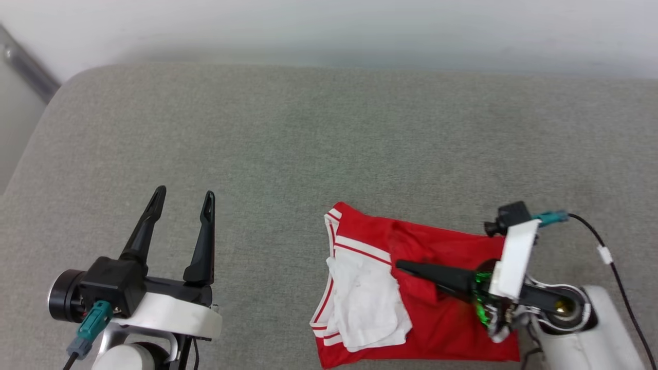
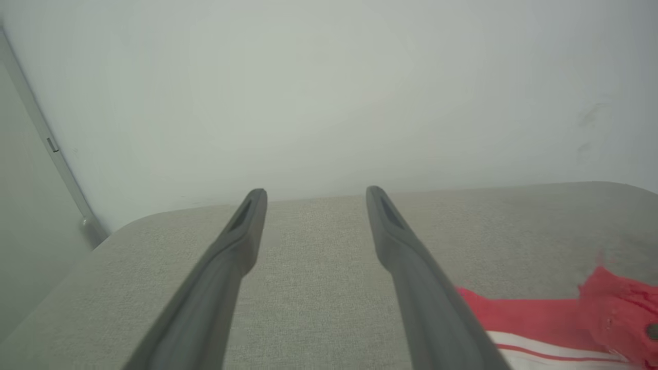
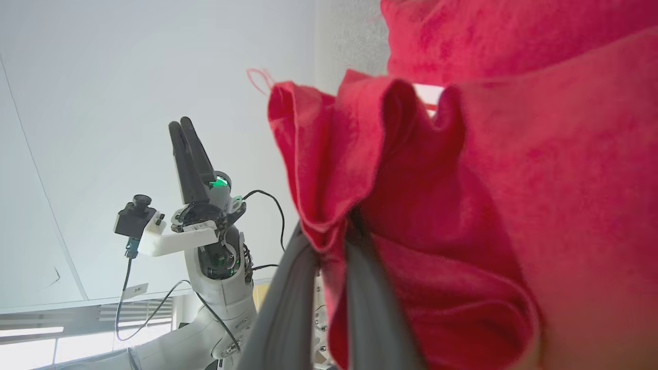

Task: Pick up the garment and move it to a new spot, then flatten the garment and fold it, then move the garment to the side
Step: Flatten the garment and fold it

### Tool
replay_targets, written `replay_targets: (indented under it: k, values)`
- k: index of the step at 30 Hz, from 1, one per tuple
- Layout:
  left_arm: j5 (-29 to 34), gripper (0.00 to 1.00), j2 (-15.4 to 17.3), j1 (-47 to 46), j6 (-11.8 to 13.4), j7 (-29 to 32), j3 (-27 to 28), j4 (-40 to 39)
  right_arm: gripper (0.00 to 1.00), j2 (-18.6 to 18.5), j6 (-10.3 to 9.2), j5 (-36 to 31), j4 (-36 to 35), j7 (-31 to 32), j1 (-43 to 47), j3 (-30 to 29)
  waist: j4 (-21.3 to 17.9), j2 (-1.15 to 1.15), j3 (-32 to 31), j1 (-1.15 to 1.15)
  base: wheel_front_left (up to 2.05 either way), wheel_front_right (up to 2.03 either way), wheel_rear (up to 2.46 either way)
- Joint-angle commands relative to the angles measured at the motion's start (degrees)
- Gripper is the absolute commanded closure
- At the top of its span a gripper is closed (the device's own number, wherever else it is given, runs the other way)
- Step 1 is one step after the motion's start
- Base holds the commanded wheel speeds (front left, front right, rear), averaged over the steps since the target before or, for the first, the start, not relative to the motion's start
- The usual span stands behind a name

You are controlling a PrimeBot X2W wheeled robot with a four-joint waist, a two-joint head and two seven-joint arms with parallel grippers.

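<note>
The garment lies bunched and partly folded on the grey cushion near its front edge, right of centre. It is red, with a white sleeve and striped trim on its left part. My right gripper reaches across it from the right, fingers pointing left. The right wrist view shows these fingers shut on a raised fold of the red cloth. My left gripper stands open over bare cushion at the lower left, apart from the garment. In the left wrist view this gripper holds nothing, and the garment shows at the lower right.
The grey fabric cushion stretches wide behind and to the left of the garment. Its rounded corner is at the far left, with a white wall behind. A black cable trails from the right wrist.
</note>
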Motion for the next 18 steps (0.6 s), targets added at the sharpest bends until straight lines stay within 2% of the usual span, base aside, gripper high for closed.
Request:
replay_targets:
  k: [1, 8, 9, 10, 11, 15, 18]
  values:
    - [0.0, 0.0, -0.3, -0.9, -0.3, -0.3, -0.1, 0.0, 1.0, 0.1, 0.0, 0.1, 0.5, -2.2, -1.3, 2.0, 1.0, 0.0, 0.9, 0.0, 0.0, 0.0, 0.0]
    - [-0.2, 0.0, -1.0, -2.0, -0.8, -1.0, -0.1, 0.9, 1.0, 0.1, 0.0, 0.0, 4.3, -14.3, -3.9, 10.2, 2.5, 0.0, 2.7, 0.0, 0.0, 0.0, 0.0]
    - [-0.2, 0.0, -1.1, -2.0, -0.8, -1.0, 0.0, 1.1, 0.76, 0.1, 0.0, -0.1, 4.8, -15.7, -4.2, 11.0, 2.5, 0.0, 2.9, 0.0, 0.0, 0.0, 0.0]
    - [-0.2, 0.0, -1.2, -2.0, -0.9, -1.2, 0.0, 1.2, 0.42, 0.1, 0.0, -0.3, 5.2, -16.9, -4.5, 11.9, 2.5, 0.0, 3.0, 0.0, 0.0, 0.0, 0.0]
    - [-0.3, 0.0, -1.3, -2.1, -0.9, -1.2, 0.1, 1.4, 0.0, 0.1, 0.0, -0.6, 5.5, -18.0, -4.6, 12.7, 2.5, 0.0, 3.1, 0.0, 0.0, 0.0, 0.0]
    - [-0.4, 0.0, -1.6, -2.3, -1.2, -1.5, 0.1, 2.1, 0.0, 0.1, 0.0, -2.2, 4.8, -21.0, -5.6, 15.6, 2.0, 0.0, 3.1, 0.0, 0.0, 0.0, 0.0]
    - [-0.3, 0.0, -1.6, -2.2, -1.3, -1.6, 0.1, 2.5, 0.0, -0.1, 0.01, -4.3, 1.4, -22.4, -6.0, 17.5, 1.3, 0.0, 2.6, 0.0, 0.0, 0.0, 0.0]
